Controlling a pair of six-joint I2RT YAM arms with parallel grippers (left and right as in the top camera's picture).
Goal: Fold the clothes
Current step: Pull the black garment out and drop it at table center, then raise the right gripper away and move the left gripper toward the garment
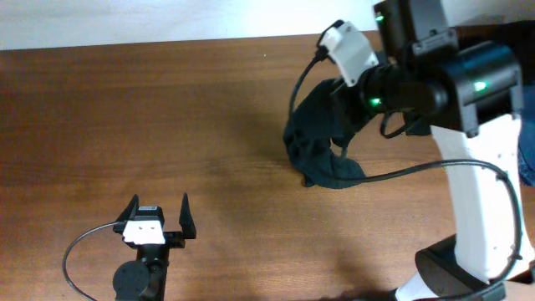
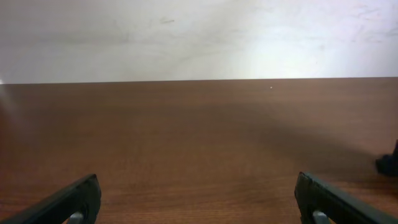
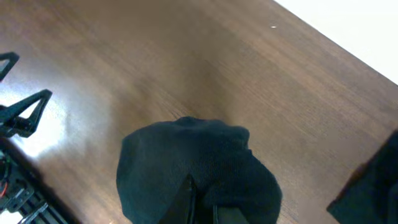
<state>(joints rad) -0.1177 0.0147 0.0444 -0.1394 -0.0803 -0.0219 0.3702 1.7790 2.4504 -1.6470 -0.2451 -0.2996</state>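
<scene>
Task item: the black T-shirt [image 1: 320, 149] was at the far right of the table [image 1: 125, 109], gathered into a crumpled bundle, not spread flat.
Right gripper: the right gripper [image 3: 204, 205] had its fingers together, clamped on a fold at the top of the T-shirt. The rest of the fabric hung below the fingers.
Table contact: the overhead view showed the lower end of the bundle down near the wood. Whether it rested there or hung just clear could not be told.
Left gripper: the left gripper [image 1: 159, 205] stood at the near left with its fingers wide apart and nothing between them.
Key relation: the T-shirt lay to the right of the left gripper and farther away, well apart from it. In the left wrist view, only a dark sliver at the right edge hinted at the cloth.
Long axis: none could be read as a garment axis. As a bundle, it ran from the right gripper down toward the near left.
Nearer arm: the right arm, already gripping the fabric.
Judgement: folding had not begun. The T-shirt probably needed laying out flat first, with the left gripper reaching right and far to take a second edge.
Logo, sleeves, collar: none could be made out in the folds.
</scene>
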